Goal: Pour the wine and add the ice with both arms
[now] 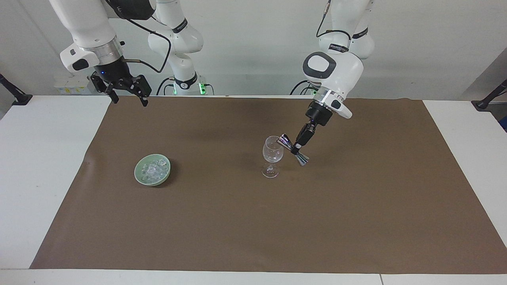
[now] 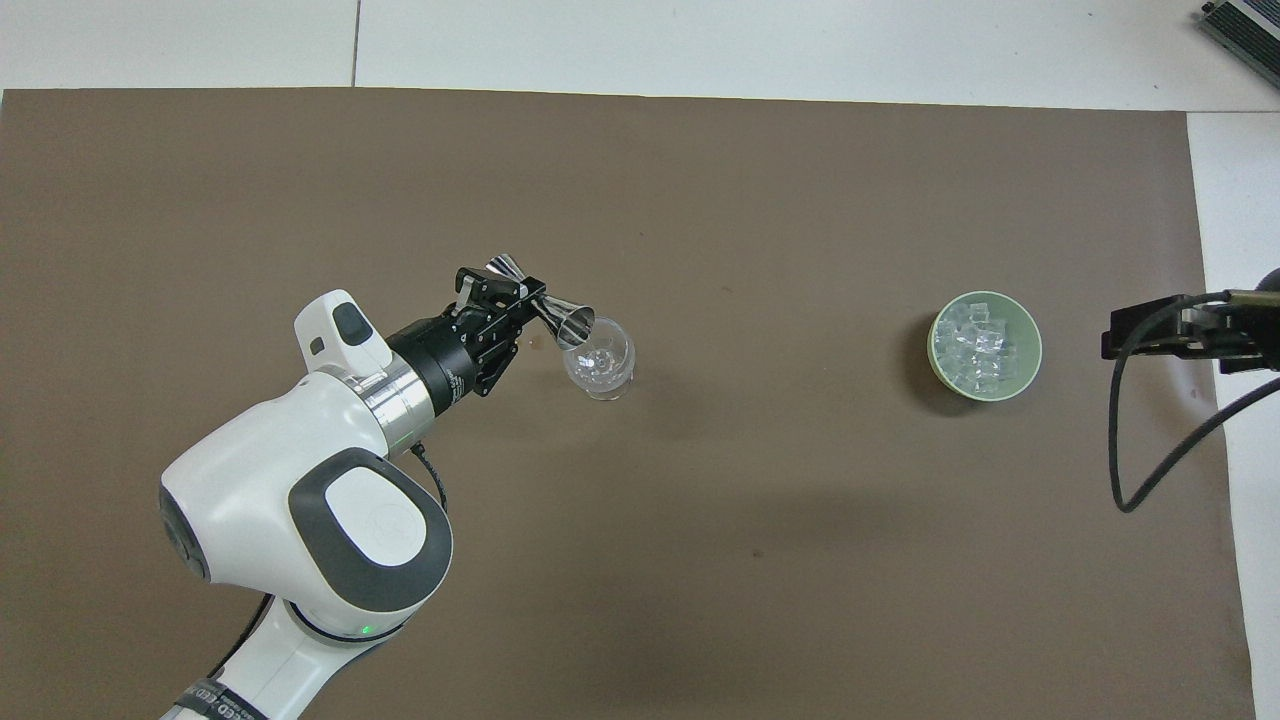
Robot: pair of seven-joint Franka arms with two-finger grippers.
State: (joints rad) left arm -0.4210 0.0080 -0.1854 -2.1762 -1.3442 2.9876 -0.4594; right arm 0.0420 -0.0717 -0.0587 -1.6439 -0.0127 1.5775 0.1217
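A clear wine glass (image 1: 272, 156) (image 2: 600, 358) stands upright mid-mat. My left gripper (image 1: 298, 147) (image 2: 520, 300) is shut on the waist of a steel jigger (image 1: 293, 149) (image 2: 545, 306). The jigger is tilted, one cup's mouth at the glass's rim. The glass looks empty; no wine shows. Ice (image 1: 153, 169) (image 2: 980, 345) fills a pale green bowl (image 1: 139, 174) (image 2: 1034, 350) toward the right arm's end. My right gripper (image 1: 126, 89) (image 2: 1150, 335) hangs open and empty, raised over the mat's edge at that end, and waits.
A brown mat (image 1: 253, 229) (image 2: 700, 560) covers most of the white table (image 1: 39, 158). Black clamps (image 1: 16, 95) stand at the table's corners nearest the robots. A cable (image 2: 1150, 470) loops down from the right arm.
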